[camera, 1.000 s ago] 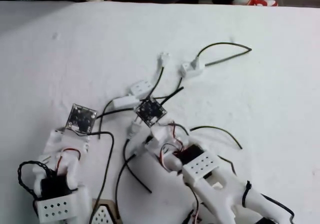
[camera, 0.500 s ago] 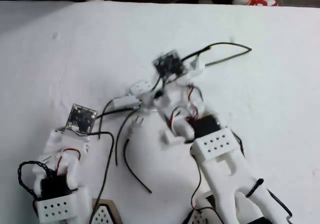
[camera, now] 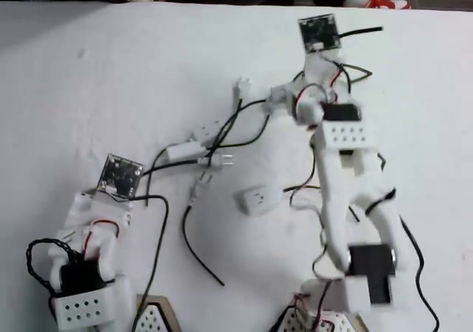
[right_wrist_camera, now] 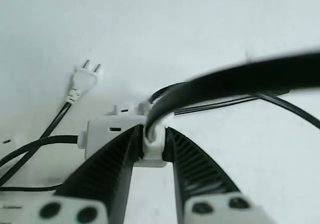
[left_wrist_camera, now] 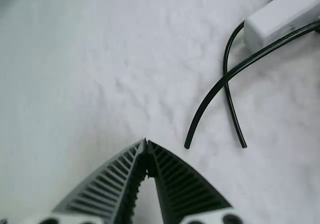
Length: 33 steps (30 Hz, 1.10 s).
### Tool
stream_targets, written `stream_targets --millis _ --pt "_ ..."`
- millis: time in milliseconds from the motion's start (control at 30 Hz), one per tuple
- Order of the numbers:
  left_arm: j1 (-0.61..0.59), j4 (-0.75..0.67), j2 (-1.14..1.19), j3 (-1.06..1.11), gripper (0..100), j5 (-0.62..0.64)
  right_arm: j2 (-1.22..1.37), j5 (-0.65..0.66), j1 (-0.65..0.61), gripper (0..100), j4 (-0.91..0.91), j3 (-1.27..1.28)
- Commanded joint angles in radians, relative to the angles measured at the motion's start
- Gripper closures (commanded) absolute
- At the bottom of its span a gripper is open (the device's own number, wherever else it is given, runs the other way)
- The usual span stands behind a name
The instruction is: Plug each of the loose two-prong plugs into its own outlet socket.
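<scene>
My right gripper (right_wrist_camera: 153,132) is shut on a white plug (right_wrist_camera: 154,149) with a thick black cord, pressed against the end of a white outlet socket (right_wrist_camera: 107,134). In the high view this gripper (camera: 290,95) is at the far socket (camera: 275,101). A loose two-prong plug (right_wrist_camera: 85,77) lies beyond it, the same plug (camera: 242,88) to the socket's left. Two more loose plugs (camera: 216,160) (camera: 196,191) lie mid-table by two sockets (camera: 209,131) (camera: 185,152). Another socket (camera: 259,199) lies alone. My left gripper (left_wrist_camera: 146,144) is shut and empty over bare cloth.
Black cords (camera: 192,251) loop across the middle of the white tablecloth (camera: 89,88). Two cord ends (left_wrist_camera: 187,145) lie near the left gripper, with a white socket block (left_wrist_camera: 282,14) beyond them. The left arm (camera: 85,273) sits at the near left corner.
The right arm swung from the table's middle out to the far socket, carrying its plug and cord along. A socket it had covered now lies exposed mid-table. The left arm kept still.
</scene>
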Motion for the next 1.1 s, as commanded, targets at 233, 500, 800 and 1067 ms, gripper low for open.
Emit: stream_targets --millis 233,500,800,1067 --pt "-0.005 -0.014 -0.007 -0.003 98 -0.006 0.260 0.006 0.189 97.8 0.001 -0.292" --pt "-0.005 -0.014 -0.007 -0.003 98 -0.006 0.367 0.008 0.237 89.9 0.058 -0.397" --pt "-0.004 -0.014 -0.007 -0.003 98 -0.006 0.102 0.006 0.166 74.5 0.507 -0.391" --pt "-0.004 -0.021 -0.007 0.006 98 -0.006 -0.117 0.006 0.070 74.5 0.932 -0.391"
